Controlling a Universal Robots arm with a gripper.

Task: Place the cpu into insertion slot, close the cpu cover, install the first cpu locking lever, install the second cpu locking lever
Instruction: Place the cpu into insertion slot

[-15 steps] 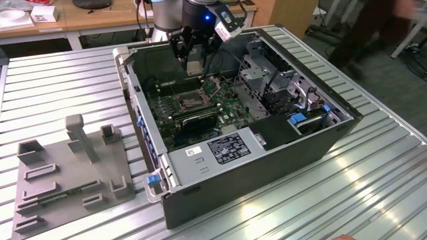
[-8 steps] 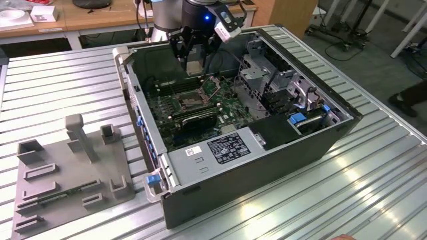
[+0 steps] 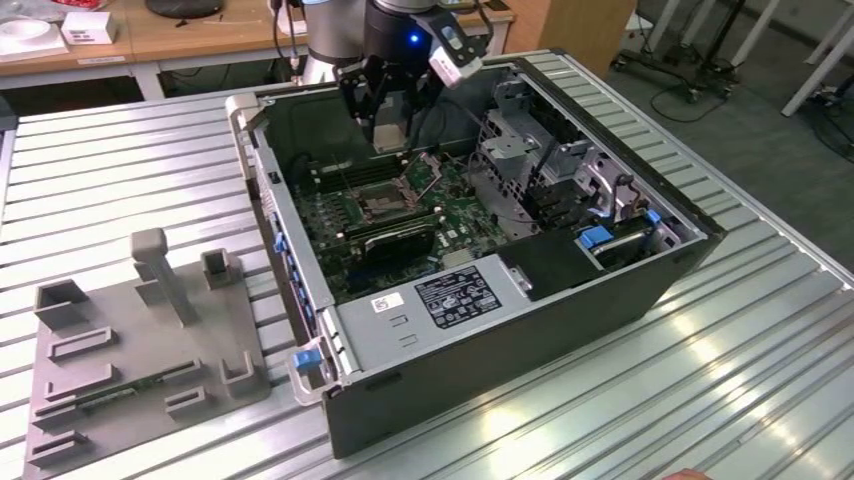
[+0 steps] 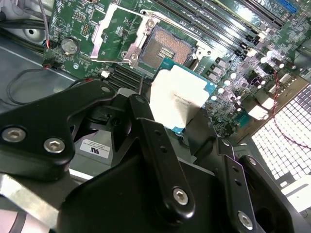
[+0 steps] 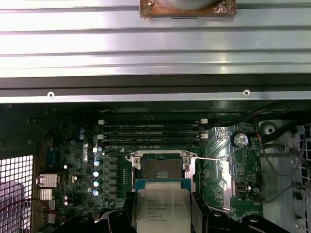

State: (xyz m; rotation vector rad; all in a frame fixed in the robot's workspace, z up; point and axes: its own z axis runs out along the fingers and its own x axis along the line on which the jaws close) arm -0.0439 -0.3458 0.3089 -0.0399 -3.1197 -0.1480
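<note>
— Gripper point(image 3: 388, 128), exterior view: what does it carry, and where?
— It is closed on the cpu point(image 3: 388, 138), a flat tan square pinched by two opposite edges. The cpu hangs above the motherboard point(image 3: 327, 215) inside the open computer case point(image 3: 534, 330) and touches nothing else.

— What lies across the exterior view, read from its left?
— First a grey fixture block point(image 3: 134, 330) on the ridged counter point(image 3: 747, 330), well apart from the work. Then the case wall, then the insertion slot point(image 3: 380, 207) below the gripper. The drive cage point(image 3: 514, 150) stands toward the exterior view's right.

— What is the state of the slot?
— In the second wrist view it is bare, with its contact field exposed. The cpu cover point(image 4: 101, 36) is swung back beside it, and a thin locking lever point(image 4: 177, 29) stands free. Neither is fastened yet. The cpu hovers near the slot and is not seated.

— How should the part handle?
— It is probably light, stiff and fragile: a thin rigid board under a smooth metal lid that could slip. It seems best held by the edges, as here, so that the underside and the slot's contacts stay untouched. A tilted seating might well damage them.
</note>
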